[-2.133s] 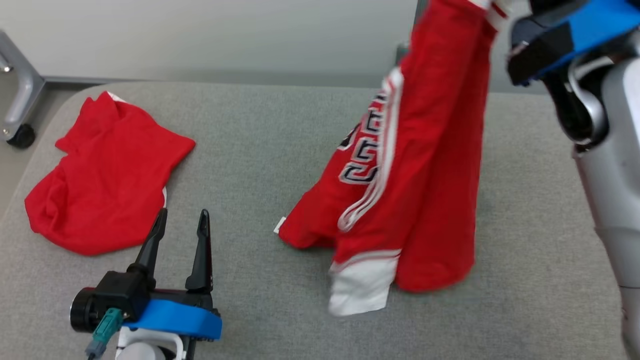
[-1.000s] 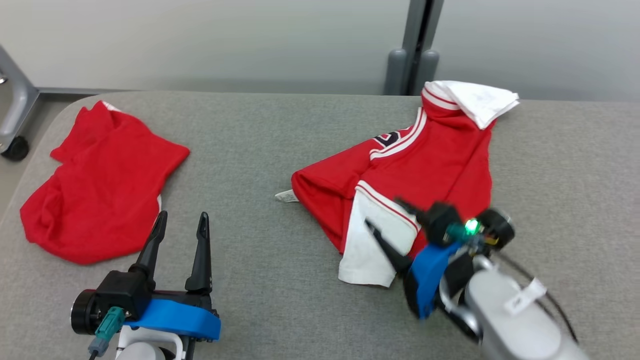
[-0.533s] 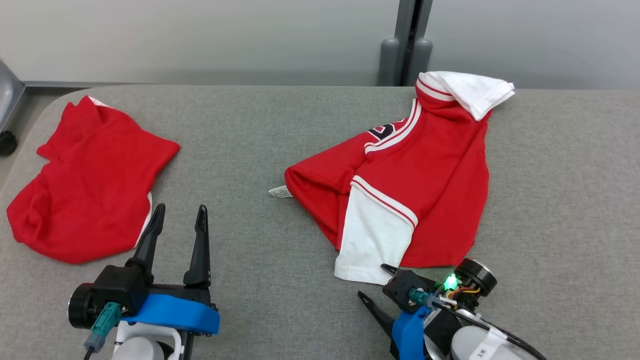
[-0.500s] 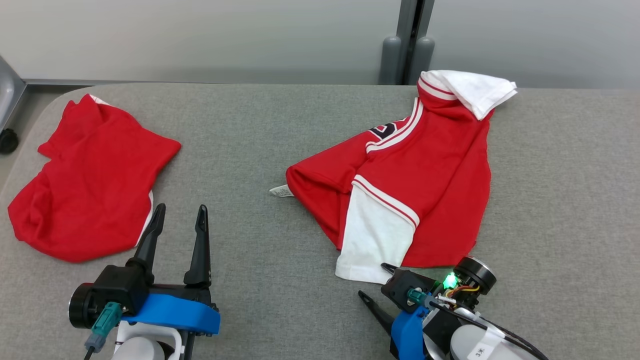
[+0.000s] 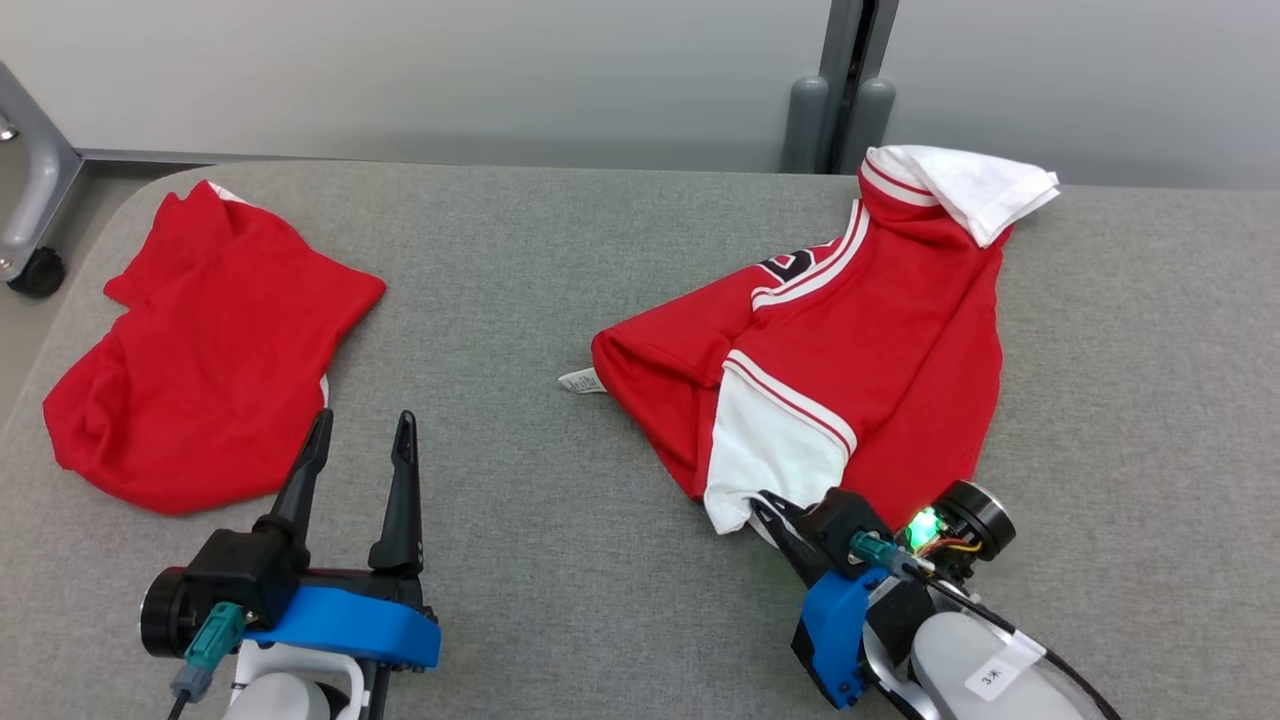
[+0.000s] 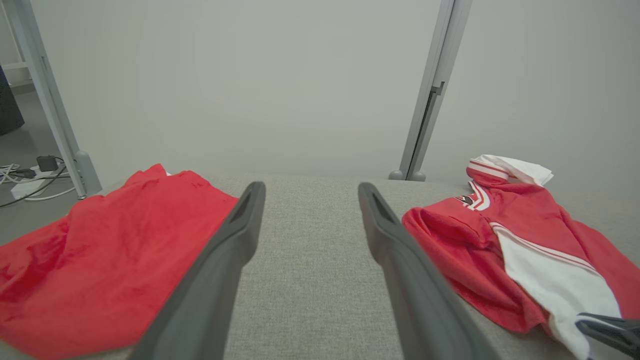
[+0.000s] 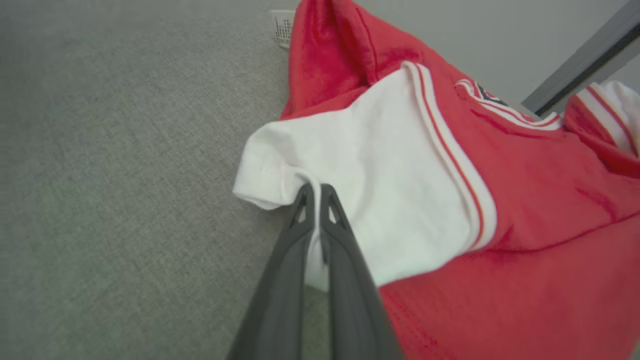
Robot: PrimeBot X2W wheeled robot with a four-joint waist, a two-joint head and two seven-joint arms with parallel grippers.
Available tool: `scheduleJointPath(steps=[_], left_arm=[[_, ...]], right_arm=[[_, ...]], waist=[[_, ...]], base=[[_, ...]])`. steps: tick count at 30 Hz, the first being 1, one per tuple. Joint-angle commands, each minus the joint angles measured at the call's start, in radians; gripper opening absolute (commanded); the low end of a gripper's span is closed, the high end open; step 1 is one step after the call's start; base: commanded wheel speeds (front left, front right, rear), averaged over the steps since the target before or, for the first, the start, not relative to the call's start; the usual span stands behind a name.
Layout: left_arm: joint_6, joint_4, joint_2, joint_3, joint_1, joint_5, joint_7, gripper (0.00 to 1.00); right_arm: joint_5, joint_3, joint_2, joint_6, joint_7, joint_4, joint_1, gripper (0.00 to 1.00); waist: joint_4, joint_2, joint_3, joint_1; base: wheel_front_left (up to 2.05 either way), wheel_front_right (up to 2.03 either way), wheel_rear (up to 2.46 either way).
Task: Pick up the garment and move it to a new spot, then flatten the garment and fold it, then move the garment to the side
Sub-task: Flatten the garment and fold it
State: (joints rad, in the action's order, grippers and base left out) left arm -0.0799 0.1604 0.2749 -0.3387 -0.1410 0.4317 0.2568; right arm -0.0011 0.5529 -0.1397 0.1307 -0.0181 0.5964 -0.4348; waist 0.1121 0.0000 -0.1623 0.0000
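A red garment with white sleeves and striped trim (image 5: pixel 870 340) lies crumpled on the right half of the grey table (image 5: pixel 560 260). Its near white sleeve (image 7: pixel 360 165) points toward me. My right gripper (image 5: pixel 765 510) is shut on the hem of that sleeve, and the right wrist view shows white cloth pinched between the closed fingers (image 7: pixel 315 200). The left wrist view has the garment (image 6: pixel 520 230) at its right. My left gripper (image 5: pixel 360 430) hovers open at the lower left, with nothing between its fingers (image 6: pixel 235 235).
A second plain red garment (image 5: pixel 210 350) lies in a heap at the table's left end, just beyond my left fingertips. A grey post (image 5: pixel 850 90) stands behind the far edge. A wheeled frame leg (image 5: pixel 35 210) sits off the left corner.
The right gripper let the lifted garment drop onto the table, swung down to the near edge, and has now closed on the white sleeve's hem. The camera shifted slightly.
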Motion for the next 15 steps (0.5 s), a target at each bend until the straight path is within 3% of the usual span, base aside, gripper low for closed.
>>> scheduleJointPath(steps=[1,9,15], left_arm=[[-0.004,0.001,0.003,0.003,0.007,0.005,0.002,1.00],[-0.013,-0.013,0.018,0.007,0.027,0.007,-0.003,1.00],[-0.017,-0.026,0.026,0.006,0.037,0.012,-0.008,1.00]], right_arm=[[0.015,-0.017,0.004,0.000,-0.015,-0.012,0.026,0.00],[0.118,-0.241,0.044,0.000,-0.087,-0.187,0.109,0.00],[0.325,-0.629,0.086,0.000,-0.151,-0.317,0.205,0.00]], waist=[[-0.007,0.0000,0.009,0.0000],[-0.051,0.0000,0.041,0.0000],[-0.079,0.0000,0.060,0.0000]], base=[[0.00,0.00,0.00],[0.00,0.00,0.00],[0.00,0.00,0.00]])
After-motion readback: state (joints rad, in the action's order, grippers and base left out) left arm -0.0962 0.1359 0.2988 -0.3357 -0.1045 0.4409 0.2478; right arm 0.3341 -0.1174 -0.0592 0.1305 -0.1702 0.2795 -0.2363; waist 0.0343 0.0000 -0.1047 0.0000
